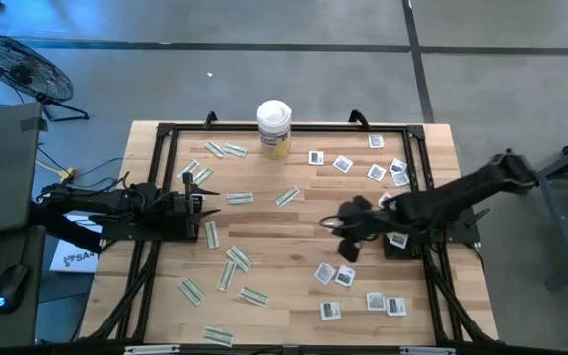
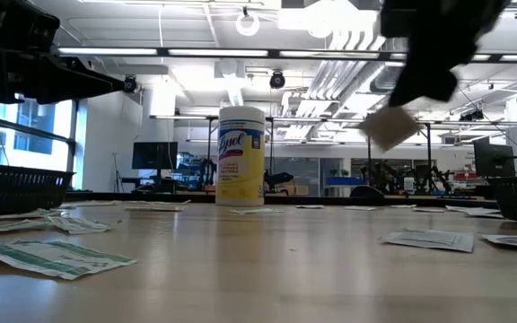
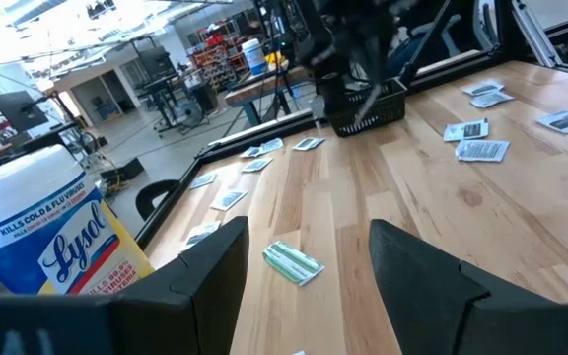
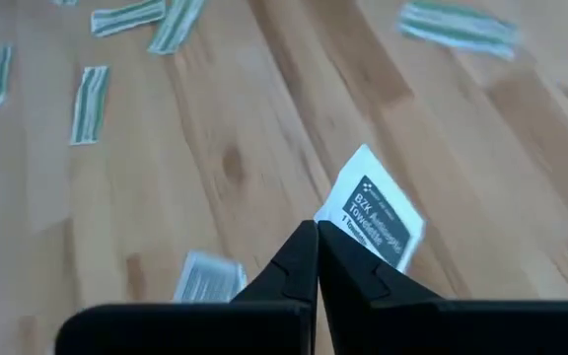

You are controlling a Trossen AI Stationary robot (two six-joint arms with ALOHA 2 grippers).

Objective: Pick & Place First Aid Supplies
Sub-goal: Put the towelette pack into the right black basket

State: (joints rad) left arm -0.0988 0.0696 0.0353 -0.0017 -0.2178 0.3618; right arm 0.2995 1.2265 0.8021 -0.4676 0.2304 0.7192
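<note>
Plenty of packets scattered over the wooden table (image 1: 294,222): green-white strips (image 1: 239,198) on the left half, white squares (image 1: 343,164) on the right. Right gripper (image 4: 316,258) is pinched shut on one white square packet (image 4: 375,211), held up off the wood mid-table. Left gripper (image 3: 304,286) sits open on the left side. Lysol canister (image 2: 240,154) stands at the far edge, with a bright workshop room behind it.

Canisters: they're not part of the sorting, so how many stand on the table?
1. The canister stands upright at the middle of the table's far edge, apart from the packets. Little of the table is covered, so a hidden second one seems unlikely.
</note>
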